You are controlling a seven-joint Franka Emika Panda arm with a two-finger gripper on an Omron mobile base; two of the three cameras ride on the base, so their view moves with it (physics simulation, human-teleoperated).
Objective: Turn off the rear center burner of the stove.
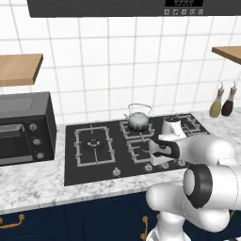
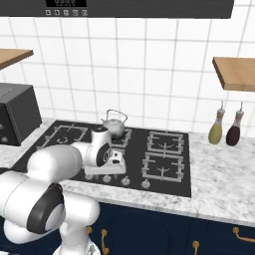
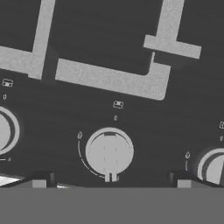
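The stove [image 1: 70,176] [image 2: 184,187] is a black glass cooktop with grey grates. A silver kettle [image 1: 138,120] [image 2: 115,127] stands on the rear center burner [image 1: 124,130] [image 2: 127,137] and covers most of its grate. My gripper [image 1: 156,165] [image 2: 105,174] [image 3: 111,183] points down at the row of silver knobs on the stove's front edge. It is open in the hand view, one dark fingertip [image 3: 39,181] on each side of a round knob [image 3: 109,152] whose pointer mark faces the bottom of the frame. No flame is visible.
Neighbouring knobs [image 3: 3,131] [image 3: 212,166] sit close on both sides, and the front middle grate [image 3: 113,81] lies just beyond. A black toaster oven stands left of the stove. Two bottles [image 1: 216,106] [image 2: 215,130] stand on the right counter under a wooden shelf [image 2: 234,72].
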